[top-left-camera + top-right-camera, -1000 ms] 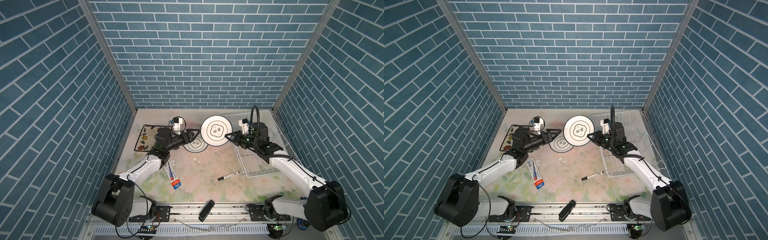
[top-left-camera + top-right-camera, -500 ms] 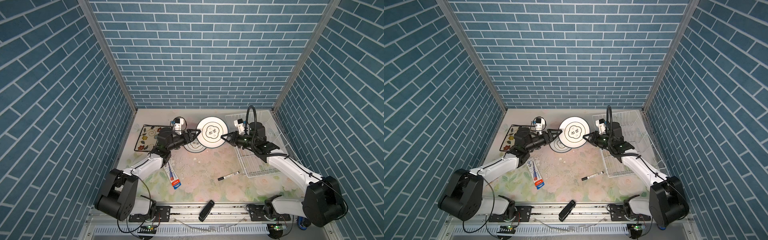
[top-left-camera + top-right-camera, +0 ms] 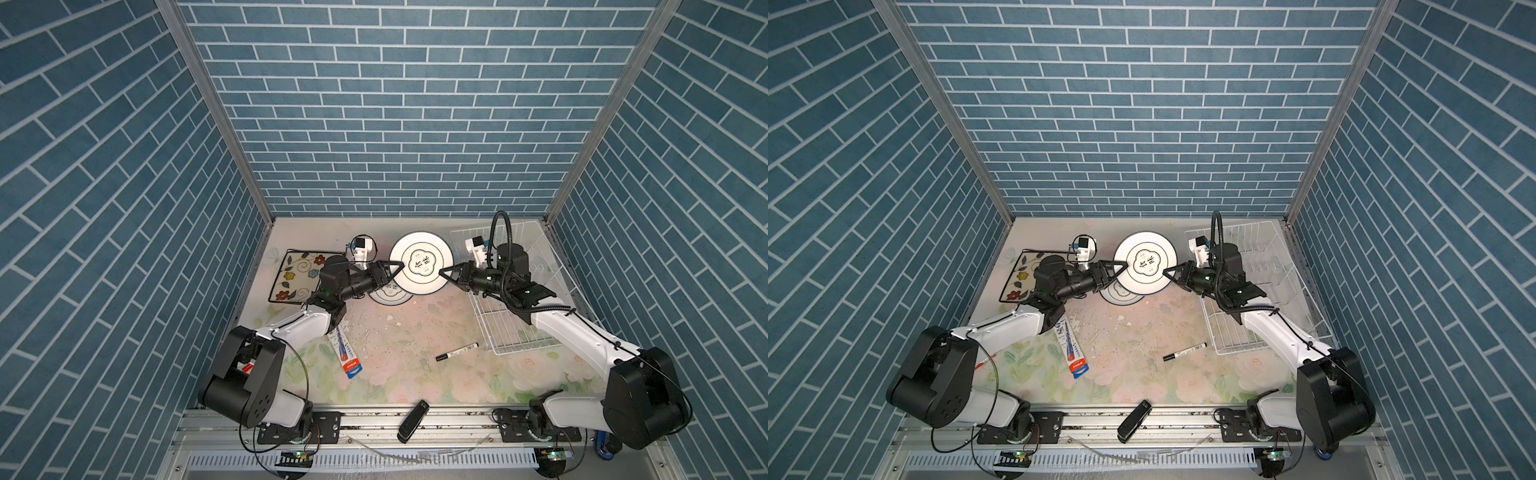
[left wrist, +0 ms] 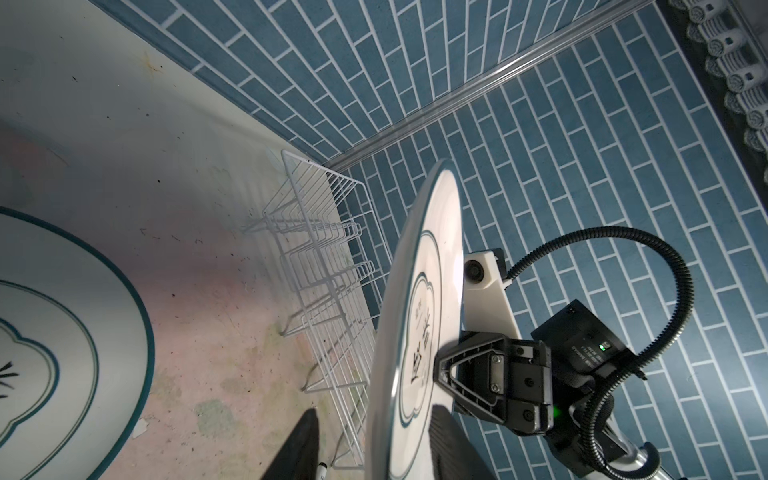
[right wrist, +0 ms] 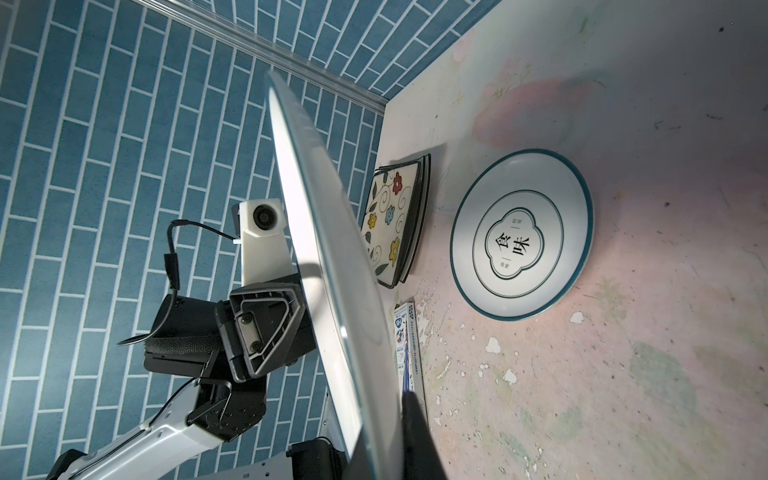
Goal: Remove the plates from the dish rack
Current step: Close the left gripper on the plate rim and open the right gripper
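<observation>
The right tool is clamped on the rim of the raised plate, which stands upright clear of the counter. The plate's centre shows a lobed frame with two large Chinese characters. The left tool straddles the opposite rim with its fingers apart, one with a gap to the plate. Below the left tool a flat plate reads 食味. Behind that tool's wrist the flowered plate lies on a square plate. The rack sits under the right arm. Print on the marker and the tube is too small to read.
</observation>
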`<act>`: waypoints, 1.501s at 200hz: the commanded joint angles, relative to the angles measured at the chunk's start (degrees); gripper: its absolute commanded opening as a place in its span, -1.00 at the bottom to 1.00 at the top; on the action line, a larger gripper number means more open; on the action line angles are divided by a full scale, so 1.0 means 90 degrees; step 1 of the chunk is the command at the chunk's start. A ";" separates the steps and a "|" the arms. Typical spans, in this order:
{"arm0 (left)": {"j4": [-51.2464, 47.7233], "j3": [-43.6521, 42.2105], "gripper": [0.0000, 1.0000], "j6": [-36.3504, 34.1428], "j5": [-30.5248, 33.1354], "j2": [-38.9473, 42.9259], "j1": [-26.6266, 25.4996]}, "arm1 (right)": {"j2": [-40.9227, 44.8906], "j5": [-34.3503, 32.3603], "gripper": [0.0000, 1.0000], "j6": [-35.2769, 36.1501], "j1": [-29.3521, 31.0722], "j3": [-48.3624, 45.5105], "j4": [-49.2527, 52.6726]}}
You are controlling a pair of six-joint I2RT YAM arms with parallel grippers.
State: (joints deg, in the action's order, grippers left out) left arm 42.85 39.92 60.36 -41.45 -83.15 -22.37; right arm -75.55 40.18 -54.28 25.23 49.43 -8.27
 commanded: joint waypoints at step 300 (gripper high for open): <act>-0.2910 0.0686 -1.00 -0.1563 0.1019 0.0360 0.0052 | 0.1285 -0.1486 0.98 0.0871 0.0030 -0.0267 0.1080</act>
State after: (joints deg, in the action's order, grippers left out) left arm 27.81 42.17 52.88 -36.91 -81.67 -22.31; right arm -67.09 31.20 -49.91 25.39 48.84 0.97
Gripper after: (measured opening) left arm 0.096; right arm 0.986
